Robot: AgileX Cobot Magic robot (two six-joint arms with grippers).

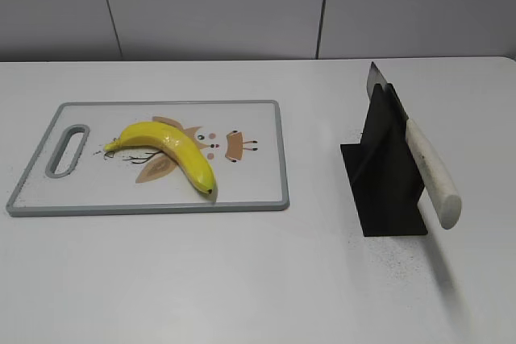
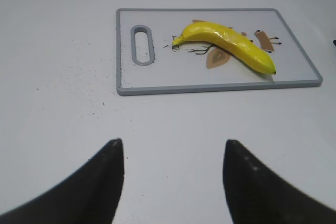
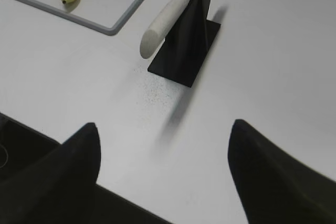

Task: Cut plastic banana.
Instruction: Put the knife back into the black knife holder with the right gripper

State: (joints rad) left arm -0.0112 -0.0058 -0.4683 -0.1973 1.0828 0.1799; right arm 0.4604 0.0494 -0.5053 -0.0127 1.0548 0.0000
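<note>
The left gripper (image 2: 173, 182) sits nearest the lens, jaws apart and holding nothing, above the bare white table (image 2: 63, 66). The plastic banana (image 2: 228, 44) lies on the gray-rimmed cutting board (image 2: 126, 66) at 1 o'clock from it. The right gripper (image 3: 163, 177) has jaws apart and holds nothing. The white-handled knife (image 3: 165, 22) rests in a black knife stand (image 3: 191, 45) at 12 o'clock, well apart from the board.
</note>
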